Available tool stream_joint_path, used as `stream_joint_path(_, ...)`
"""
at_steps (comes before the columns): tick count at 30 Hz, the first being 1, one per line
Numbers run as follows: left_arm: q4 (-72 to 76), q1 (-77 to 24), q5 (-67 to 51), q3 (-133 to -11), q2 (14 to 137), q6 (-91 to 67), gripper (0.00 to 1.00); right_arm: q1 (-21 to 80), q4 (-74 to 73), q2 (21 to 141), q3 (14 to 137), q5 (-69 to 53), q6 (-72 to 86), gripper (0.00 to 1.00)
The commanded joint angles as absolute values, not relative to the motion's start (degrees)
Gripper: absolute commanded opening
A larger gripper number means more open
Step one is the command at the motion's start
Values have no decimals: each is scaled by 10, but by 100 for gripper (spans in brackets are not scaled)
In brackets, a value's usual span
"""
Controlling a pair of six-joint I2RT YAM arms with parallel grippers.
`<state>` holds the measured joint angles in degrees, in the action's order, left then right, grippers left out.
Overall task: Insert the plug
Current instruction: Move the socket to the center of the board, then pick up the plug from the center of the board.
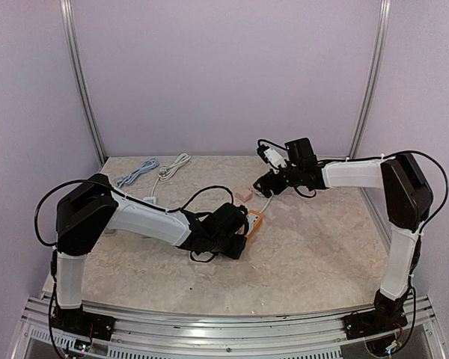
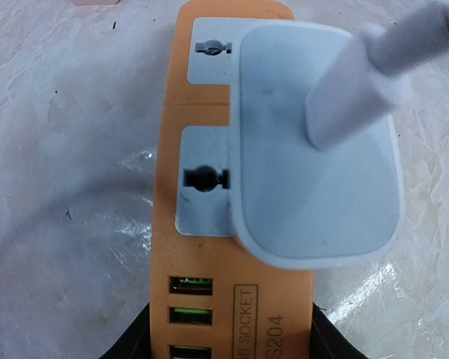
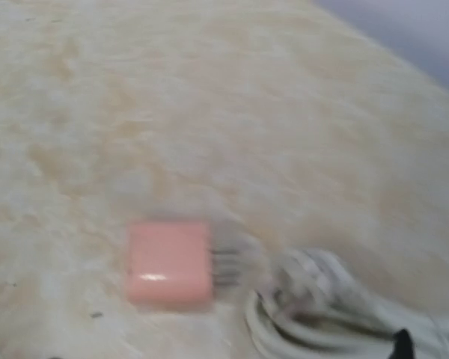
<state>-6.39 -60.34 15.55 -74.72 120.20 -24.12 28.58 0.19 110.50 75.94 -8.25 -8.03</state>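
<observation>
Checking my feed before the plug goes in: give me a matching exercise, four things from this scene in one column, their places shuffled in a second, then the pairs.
Things
1. orange power strip
2. white adapter
3. pink charger
4. blue cable

Places
A. far left of the table, near the back wall
B. between the fingers of the left tool
C. next to the white cable
D. lying over the strip's socket face

Pairs: 1-B, 2-D, 3-C, 4-A
</observation>
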Motion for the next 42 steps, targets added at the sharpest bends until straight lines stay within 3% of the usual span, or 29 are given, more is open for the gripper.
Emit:
stream_joint_path(1, -111, -605, 160, -702, 1171, -262, 40, 290, -20, 1160, 821, -166, -113, 90)
stream_joint_path(13, -119, -611, 169, -657, 1129, -279, 43, 321, -98, 1312, 983, -150, -126, 89)
stream_joint_path(20, -124, -612, 177, -658, 1122, -280, 65, 330, -152, 1348, 1039, -112, -127, 87)
stream_joint_path(36, -118, -612, 189, -656, 1084, -296, 97, 344, -222, 1392, 1080, -79, -136, 76)
stream_joint_path(42, -113, -614, 196, -638, 1040, -302, 99, 343, -238, 1402, 1096, -95, -132, 58)
